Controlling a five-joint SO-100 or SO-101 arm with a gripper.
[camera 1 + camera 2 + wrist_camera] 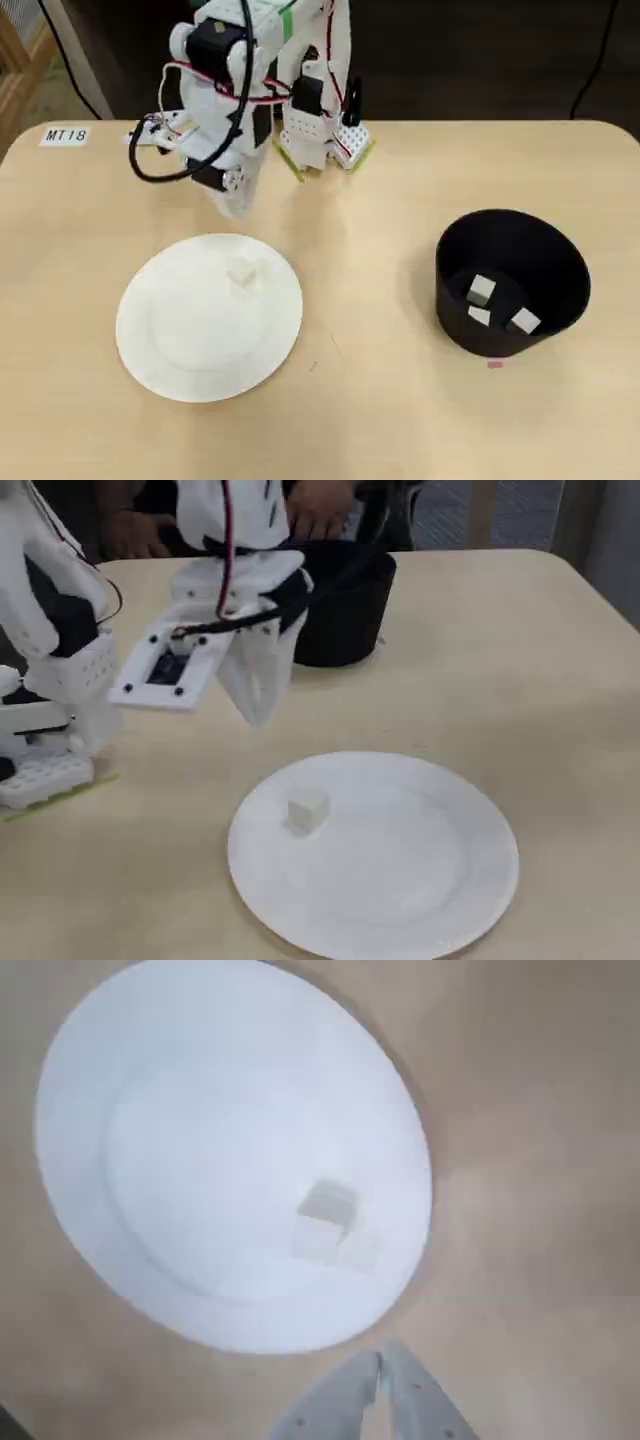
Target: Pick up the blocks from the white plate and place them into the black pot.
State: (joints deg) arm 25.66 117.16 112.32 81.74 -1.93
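Soft, even indoor light falls from above. On the pale wooden worktop, the matte black round pot casts only a faint shadow around its base. The wrist view is blurred, the large round white plate washed out bluish, its rim soft. The overhead and fixed views are mildly soft.

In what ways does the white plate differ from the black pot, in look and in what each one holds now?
The white plate is flat and shallow, while the black pot is deep with tall walls. The plate is white; the pot is matte black. The plate looks wider across than the pot. In the overhead view, one block lies on the plate, and three blocks lie inside the pot. Both are round and stand on the same table.
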